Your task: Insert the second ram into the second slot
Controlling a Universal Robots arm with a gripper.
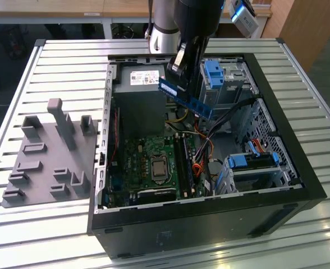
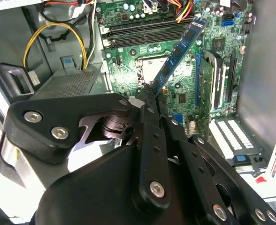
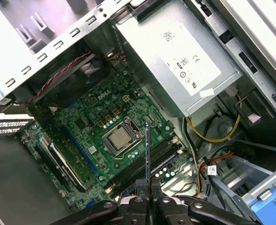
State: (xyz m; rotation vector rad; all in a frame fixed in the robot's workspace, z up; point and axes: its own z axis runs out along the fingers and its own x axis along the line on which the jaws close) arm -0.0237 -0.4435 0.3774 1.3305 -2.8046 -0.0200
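The second ram (image 1: 186, 100), a thin dark-blue stick, hangs tilted in the air above the open computer case, over the power supply's edge. My gripper (image 1: 174, 74) is shut on it near its middle. In the second wrist view the stick (image 2: 178, 54) slants away from the gripper (image 2: 149, 97) over the motherboard. In the first wrist view it appears edge-on as a thin line (image 3: 147, 150) rising from the gripper (image 3: 147, 194). The long black memory slots (image 1: 183, 161) (image 3: 149, 161) (image 2: 142, 33) lie beside the processor socket, well below the stick. Which one is the second slot I cannot tell.
The case's black walls (image 1: 277, 129) ring the motherboard. A grey power supply (image 1: 145, 84), bright blue drive-bay latches (image 1: 212, 73) (image 1: 246, 161) and loose cables (image 1: 201, 151) crowd the slots. A grey fixture block (image 1: 47, 151) lies on the slatted table at the exterior view's left.
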